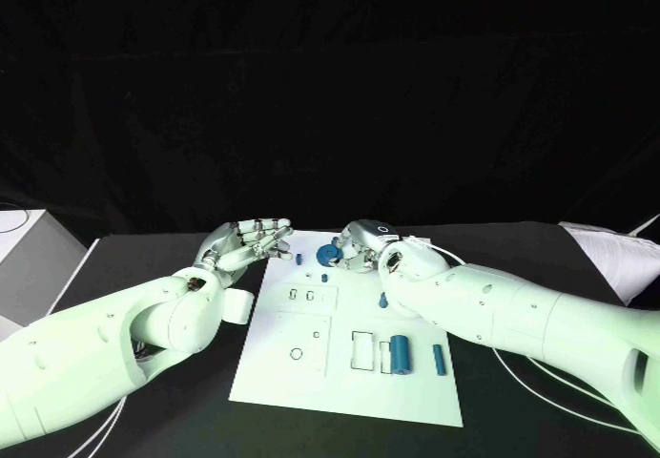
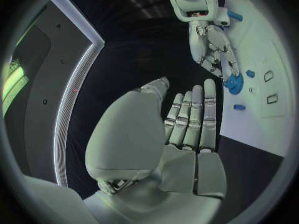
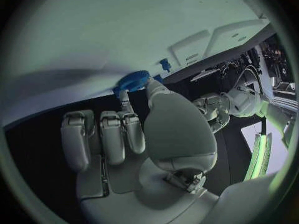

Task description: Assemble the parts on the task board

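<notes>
The white task board (image 1: 344, 382) lies in the middle of the black table. At its far edge my right hand (image 1: 369, 244) pinches a blue gear (image 1: 327, 255) between thumb and a finger; the same gear (image 3: 132, 81) sits at my right hand's (image 3: 137, 139) fingertips, just over the board (image 3: 124, 35). My left hand (image 1: 248, 240) hovers beside the board's far left corner, fingers slightly curled and together, holding nothing. From the left wrist, my left hand (image 2: 187, 134) faces the right hand (image 2: 212, 40) and gear (image 2: 233, 83). A thick blue cylinder (image 1: 401, 353) and thin pin (image 1: 439, 359) lie near the board's front right.
Small blue pieces (image 1: 382, 301) and a peg (image 1: 300, 257) sit on the board among rectangular recesses (image 1: 363, 351). A pale box (image 1: 28, 262) stands at the table's left edge, a white object (image 1: 612, 253) at the right. Cables trail by the right arm.
</notes>
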{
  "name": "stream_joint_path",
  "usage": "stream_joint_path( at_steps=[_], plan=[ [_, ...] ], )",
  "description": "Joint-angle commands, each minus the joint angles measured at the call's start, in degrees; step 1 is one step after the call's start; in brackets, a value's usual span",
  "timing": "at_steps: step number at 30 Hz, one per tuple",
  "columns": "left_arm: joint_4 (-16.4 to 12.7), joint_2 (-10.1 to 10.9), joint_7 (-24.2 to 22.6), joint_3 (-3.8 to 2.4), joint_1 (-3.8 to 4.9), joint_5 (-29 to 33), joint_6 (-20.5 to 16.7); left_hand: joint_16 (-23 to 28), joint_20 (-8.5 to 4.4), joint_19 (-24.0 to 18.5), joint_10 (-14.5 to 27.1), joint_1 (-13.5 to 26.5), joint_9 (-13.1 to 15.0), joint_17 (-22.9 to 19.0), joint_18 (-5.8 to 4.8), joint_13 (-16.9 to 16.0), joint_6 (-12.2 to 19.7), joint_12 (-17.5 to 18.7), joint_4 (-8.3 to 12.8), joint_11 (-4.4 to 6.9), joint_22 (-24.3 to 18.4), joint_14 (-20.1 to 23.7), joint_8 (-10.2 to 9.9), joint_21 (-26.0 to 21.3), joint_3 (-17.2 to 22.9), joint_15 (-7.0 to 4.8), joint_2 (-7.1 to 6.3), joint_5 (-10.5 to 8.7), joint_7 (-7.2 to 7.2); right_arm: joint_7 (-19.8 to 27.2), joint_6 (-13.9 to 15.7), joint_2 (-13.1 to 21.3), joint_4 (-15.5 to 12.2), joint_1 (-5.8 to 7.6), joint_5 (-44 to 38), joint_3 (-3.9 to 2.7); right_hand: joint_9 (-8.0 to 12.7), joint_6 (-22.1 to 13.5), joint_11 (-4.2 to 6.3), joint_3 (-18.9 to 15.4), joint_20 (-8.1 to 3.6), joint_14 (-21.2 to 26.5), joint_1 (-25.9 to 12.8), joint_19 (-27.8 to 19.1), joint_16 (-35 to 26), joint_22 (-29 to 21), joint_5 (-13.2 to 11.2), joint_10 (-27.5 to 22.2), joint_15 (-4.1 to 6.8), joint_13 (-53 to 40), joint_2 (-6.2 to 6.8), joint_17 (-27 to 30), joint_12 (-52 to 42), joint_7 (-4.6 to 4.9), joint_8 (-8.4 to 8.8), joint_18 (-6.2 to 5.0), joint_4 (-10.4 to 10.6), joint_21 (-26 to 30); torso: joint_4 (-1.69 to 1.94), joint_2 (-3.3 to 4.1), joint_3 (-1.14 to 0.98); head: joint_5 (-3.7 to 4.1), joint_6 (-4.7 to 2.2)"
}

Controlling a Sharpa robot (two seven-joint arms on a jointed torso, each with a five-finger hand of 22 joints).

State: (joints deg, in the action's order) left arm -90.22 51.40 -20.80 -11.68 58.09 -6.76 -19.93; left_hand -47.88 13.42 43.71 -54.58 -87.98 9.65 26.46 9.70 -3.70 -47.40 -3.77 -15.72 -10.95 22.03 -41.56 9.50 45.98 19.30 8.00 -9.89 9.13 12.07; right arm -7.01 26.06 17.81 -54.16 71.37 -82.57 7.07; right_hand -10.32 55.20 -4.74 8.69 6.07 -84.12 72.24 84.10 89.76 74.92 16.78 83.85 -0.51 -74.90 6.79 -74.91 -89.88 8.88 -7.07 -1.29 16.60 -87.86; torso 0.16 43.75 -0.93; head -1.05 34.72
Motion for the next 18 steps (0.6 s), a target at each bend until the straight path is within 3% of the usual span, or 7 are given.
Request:
stream_joint_path(
  at_steps=[1,4,10,14,18],
  plan=[
    [-0.1,0.0,-0.3,-0.03,0.02,-0.2,0.3,-0.3,-0.1,-0.5,0.4,-0.2,-0.1,-0.1,0.69,0.0,0.5,-0.1,-0.1,-0.15,0.1,0.3,-0.3,0.2,-0.3,0.02,0.02,-0.16,1.86,1.2,-1.1,0.3,-0.5,-0.02,1.2,0.03,0.0,0.4,0.51,1.3,-0.45,-5.9,-0.7,5.4,0.2,14.2,0.9,6.2,0.53,-15.1,-0.99,-15.1,-0.1,-0.11,-0.44,0.83,-0.1,-0.2,0.01,0.04,-0.05,-0.03,0.04],
    [-0.1,0.0,-0.3,-0.03,0.02,-0.2,0.3,-0.3,-0.1,-0.5,0.4,-0.2,-0.1,-0.1,0.69,0.0,0.5,-0.1,-0.1,-0.15,0.1,0.3,-0.3,0.2,-0.3,0.02,0.02,-0.16,1.86,1.2,-0.9,0.6,-0.6,-0.03,1.3,0.05,0.0,0.4,0.54,2.0,-0.5,-5.9,-1.0,5.4,0.2,14.2,1.4,6.2,0.57,-15.1,-1.47,-15.1,-0.1,-0.13,-0.48,0.83,-0.1,-0.2,0.03,0.04,-0.03,0.02,0.03],
    [-0.1,0.0,-0.3,-0.03,0.01,-0.2,0.2,-0.3,-0.07,-0.6,0.5,-0.1,-0.1,-0.1,0.68,0.0,0.6,-0.1,-0.2,-0.2,0.1,0.4,-0.3,0.2,-0.4,0.06,0.01,-0.16,1.91,1.1,0.6,1.5,-1.0,-0.03,1.4,0.06,0.1,0.3,0.52,2.5,-0.52,-5.9,-1.4,5.4,0.2,14.2,2.4,6.2,0.56,-15.1,-1.14,-15.1,-0.1,-0.08,-0.48,0.82,-0.2,-0.2,0.0,-0.02,0.01,0.04,-0.02],
    [-0.1,0.1,-0.3,-0.03,0.01,-0.2,0.2,-0.3,-0.07,-0.6,0.5,-0.1,-0.1,-0.1,0.68,0.0,0.6,-0.1,-0.2,-0.2,0.1,0.4,-0.3,0.2,-0.4,0.06,0.01,-0.16,1.91,1.8,3.8,3.6,-3.2,0.07,2.3,0.04,0.2,0.1,0.48,3.2,-0.53,-5.9,-1.0,5.4,0.2,14.2,3.0,6.2,0.54,-15.1,-0.29,-15.1,-0.1,-0.03,-0.43,0.82,-0.6,-0.2,-0.21,-0.05,-0.06,0.02,-0.23],
    [0.1,0.3,-0.3,-0.03,0.01,-0.2,0.3,-0.4,-0.06,-0.6,0.5,-0.1,-0.1,-0.2,0.68,0.0,0.7,-0.1,-0.2,-0.21,0.1,0.5,-0.3,0.2,-0.4,0.07,0.02,-0.15,1.92,4.5,7.1,6.5,-6.3,0.68,5.8,-0.04,0.4,-0.6,0.25,5.0,-0.42,-5.9,0.8,5.3,0.2,14.0,2.8,6.2,0.38,-15.1,1.08,-15.1,-0.1,0.27,-0.16,0.71,-1.8,0.3,-0.74,-0.14,-0.31,-0.34,-0.52]
  ],
)
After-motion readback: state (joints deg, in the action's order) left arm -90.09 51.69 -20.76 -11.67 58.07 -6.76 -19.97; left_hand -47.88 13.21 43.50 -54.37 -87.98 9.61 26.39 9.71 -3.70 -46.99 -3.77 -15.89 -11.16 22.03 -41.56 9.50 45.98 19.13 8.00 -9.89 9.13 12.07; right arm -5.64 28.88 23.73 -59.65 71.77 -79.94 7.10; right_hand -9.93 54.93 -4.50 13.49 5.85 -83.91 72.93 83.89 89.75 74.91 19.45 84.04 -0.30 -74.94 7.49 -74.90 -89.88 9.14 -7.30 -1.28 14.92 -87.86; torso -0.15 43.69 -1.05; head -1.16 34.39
